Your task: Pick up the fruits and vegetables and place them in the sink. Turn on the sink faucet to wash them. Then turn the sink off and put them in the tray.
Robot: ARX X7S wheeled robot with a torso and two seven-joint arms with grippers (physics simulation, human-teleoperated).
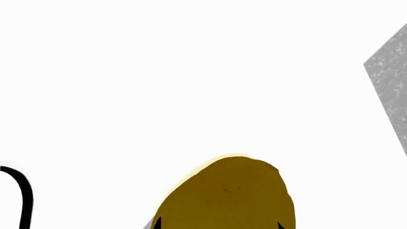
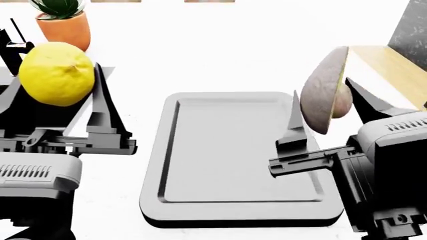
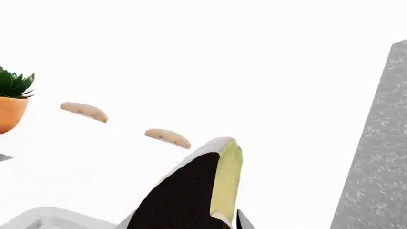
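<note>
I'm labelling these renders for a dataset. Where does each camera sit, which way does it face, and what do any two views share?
Head view: from the robot's head, looking forward and down at the tray; shows the left gripper shut on the lemon and the right gripper shut on the avocado.
Left wrist view: near the left gripper, looking past the lemon at white background.
Right wrist view: near the right gripper, looking past the avocado towards a potted plant.
Shared: the plant also appears in the head view.

Both arms reach forward, raised. The left gripper point(image 2: 57, 75) clamps a lemon point(image 2: 56, 73); the right gripper point(image 2: 327, 102) pinches an avocado half point(image 2: 325, 92)
</note>
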